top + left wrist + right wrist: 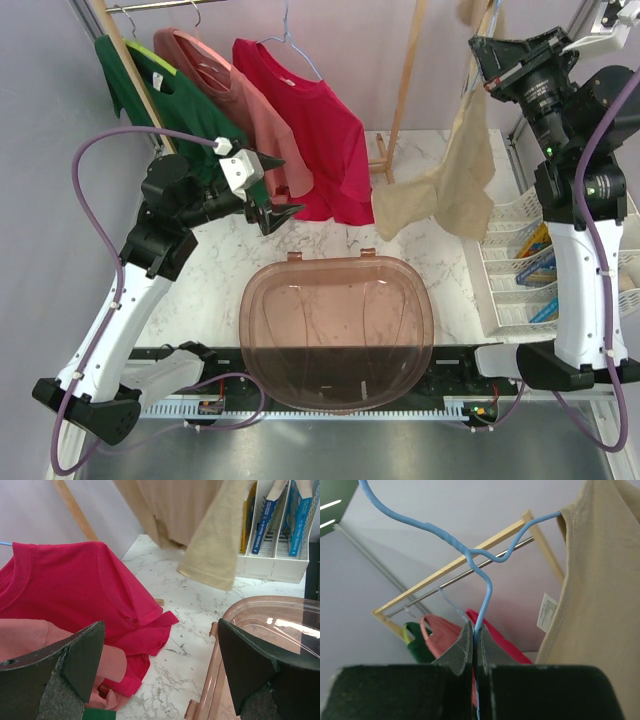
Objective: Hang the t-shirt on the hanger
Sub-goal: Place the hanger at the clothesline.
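Observation:
The tan t-shirt [447, 185] hangs in the air at the right, above the table; it also shows in the left wrist view [200, 525] and the right wrist view [600, 610]. One arm of the light-blue hanger [486, 582] runs into the shirt's neck opening. My right gripper [476, 632] is shut on the hanger's wire below the twist, and it is raised high at the top right [484, 62]. My left gripper [280, 190] is open and holds nothing [160, 665]. It hovers beside the red shirt, well left of the t-shirt.
A red shirt [315, 130], a salmon one [215, 75] and a green one [150, 85] hang on a wooden-framed rail [405, 80] at the back. A translucent brown tub [340, 330] sits at the near edge. A white file rack [510, 275] stands at the right.

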